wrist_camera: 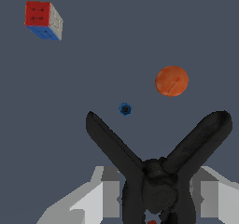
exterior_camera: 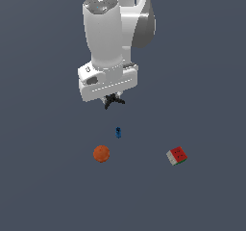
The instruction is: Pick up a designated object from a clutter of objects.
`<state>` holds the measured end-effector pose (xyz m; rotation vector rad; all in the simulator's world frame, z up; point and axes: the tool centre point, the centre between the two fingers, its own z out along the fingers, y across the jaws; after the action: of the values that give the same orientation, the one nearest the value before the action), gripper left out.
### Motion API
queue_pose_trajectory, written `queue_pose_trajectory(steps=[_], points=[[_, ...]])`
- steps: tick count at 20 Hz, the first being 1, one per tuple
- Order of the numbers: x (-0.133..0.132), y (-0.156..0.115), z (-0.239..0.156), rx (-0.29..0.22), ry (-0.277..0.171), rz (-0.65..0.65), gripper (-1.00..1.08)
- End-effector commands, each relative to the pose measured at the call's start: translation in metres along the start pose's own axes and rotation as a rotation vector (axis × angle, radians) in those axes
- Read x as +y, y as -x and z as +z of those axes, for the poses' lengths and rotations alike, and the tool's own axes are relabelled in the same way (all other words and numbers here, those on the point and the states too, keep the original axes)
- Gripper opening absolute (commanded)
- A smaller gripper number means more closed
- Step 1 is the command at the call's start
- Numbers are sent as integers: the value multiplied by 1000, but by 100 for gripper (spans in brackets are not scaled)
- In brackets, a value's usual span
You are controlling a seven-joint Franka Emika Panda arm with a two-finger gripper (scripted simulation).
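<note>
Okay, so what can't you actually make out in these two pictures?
- Gripper fingertips: exterior view, hidden under the hand; wrist view, cut off by the frame edge and blocked by the black clamp.
- Clamp's shape in the exterior view: too small, half tucked under the hand.
- Blue piece: too small in both views to identify.
- Cube: its far faces.

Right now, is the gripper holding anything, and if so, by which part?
Yes. The gripper is shut on the black clamp, gripping its body near the pivot, with its two legs splayed out free beyond the fingers.
</note>
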<state>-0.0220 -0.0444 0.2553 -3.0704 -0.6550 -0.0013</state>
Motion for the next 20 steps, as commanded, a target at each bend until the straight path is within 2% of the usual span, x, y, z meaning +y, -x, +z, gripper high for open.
queue_pose_trajectory(steps=[1, 11, 20], points=[[10, 16, -23, 0, -1, 0, -100], [45, 64, -97, 0, 0, 0, -100], [60, 81, -127, -1, 1, 0, -100]])
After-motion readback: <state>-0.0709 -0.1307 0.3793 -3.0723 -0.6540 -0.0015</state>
